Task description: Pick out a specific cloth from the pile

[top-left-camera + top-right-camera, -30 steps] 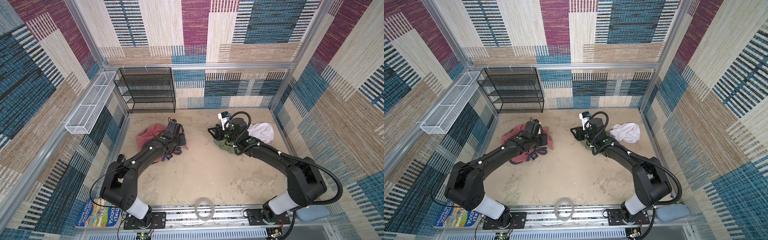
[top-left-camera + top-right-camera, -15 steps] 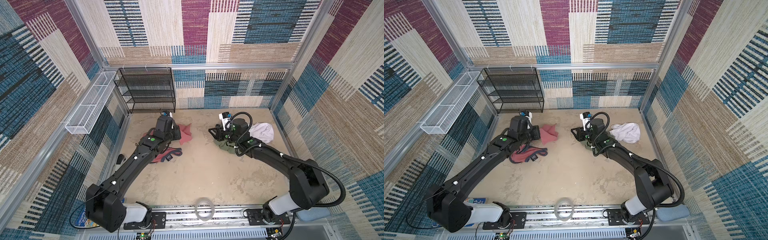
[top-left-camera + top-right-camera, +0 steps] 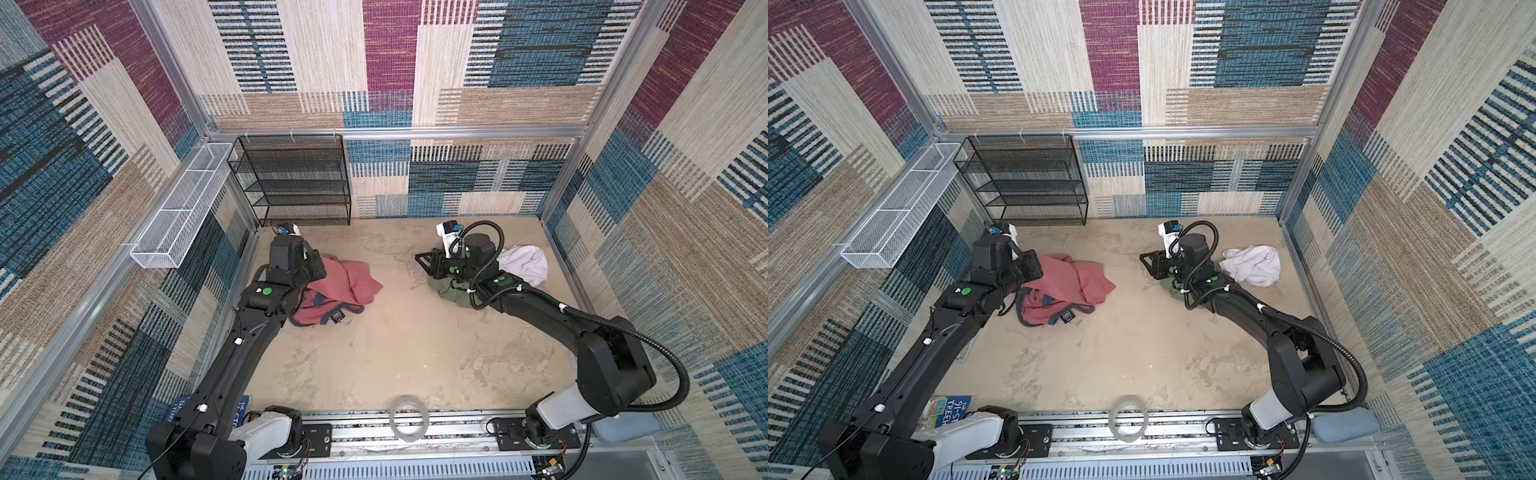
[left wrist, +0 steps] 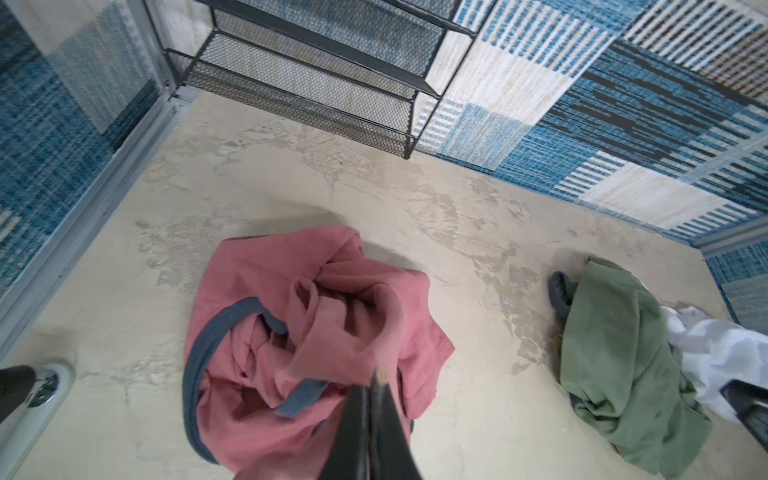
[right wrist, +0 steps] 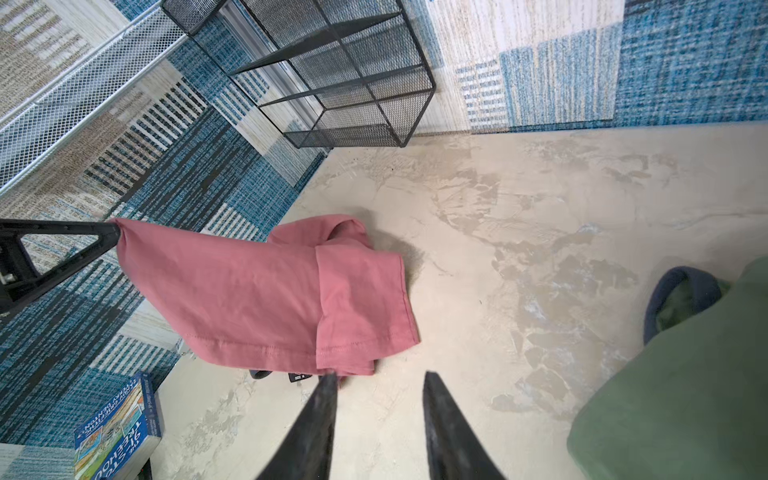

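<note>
On the beige tabletop (image 3: 395, 353), the left gripper (image 4: 376, 380), clamped on the salmon T-shirt (image 3: 353, 282) mid-left, should swing left and let go; right gripper (image 5: 380, 376) half-open, empty.

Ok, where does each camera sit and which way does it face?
Both top views: high above the bases, looking down and forward; left arm and right arm show base to claw.
Left wrist: on the left arm, looking down the shut left claw at the cloth it pinches.
Right wrist: behind the open right claw, facing the black rack.
Shared: both wrist views show the cloth and the olive garment.
</note>
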`<state>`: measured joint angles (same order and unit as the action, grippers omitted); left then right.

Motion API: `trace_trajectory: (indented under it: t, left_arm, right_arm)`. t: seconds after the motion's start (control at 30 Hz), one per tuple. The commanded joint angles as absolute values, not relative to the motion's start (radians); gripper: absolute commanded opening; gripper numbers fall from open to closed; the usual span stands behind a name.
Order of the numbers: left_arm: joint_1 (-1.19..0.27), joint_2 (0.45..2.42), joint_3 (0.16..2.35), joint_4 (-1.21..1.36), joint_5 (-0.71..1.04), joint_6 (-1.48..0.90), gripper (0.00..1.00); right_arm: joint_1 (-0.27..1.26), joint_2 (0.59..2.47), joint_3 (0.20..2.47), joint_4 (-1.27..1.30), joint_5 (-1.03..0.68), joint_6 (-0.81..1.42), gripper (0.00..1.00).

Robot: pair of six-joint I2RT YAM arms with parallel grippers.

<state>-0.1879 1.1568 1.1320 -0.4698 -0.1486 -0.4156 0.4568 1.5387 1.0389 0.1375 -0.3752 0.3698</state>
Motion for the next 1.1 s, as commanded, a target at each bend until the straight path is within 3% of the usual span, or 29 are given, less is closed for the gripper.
trace_trajectory:
  t: [0.0, 0.8, 0.87, 0.93, 1.07]
  left_arm:
    - [-0.140, 1.136, 1.123, -0.488, -0.130, -0.386, 0.00]
    - [0.032, 1.353, 1.020, -0.430, -0.138, -0.370, 0.00]
    - [0.032, 1.361, 1.043, -0.466, -0.149, -0.381, 0.20]
    - [0.032, 1.349, 1.056, -0.483, -0.142, -0.386, 0.29]
    - [0.023, 1.289, 1.059, -0.488, -0.108, -0.395, 0.37]
  right_arm:
    - [0.455, 1.547, 1.049, 0.164, -0.402, 0.388, 0.38]
    - [0.455, 1.602, 1.088, 0.153, -0.424, 0.391, 0.38]
    - [0.455, 1.606, 1.092, 0.152, -0.424, 0.393, 0.38]
    - [0.456, 1.610, 1.097, 0.151, -0.426, 0.392, 0.38]
    - [0.456, 1.621, 1.108, 0.153, -0.434, 0.394, 0.38]
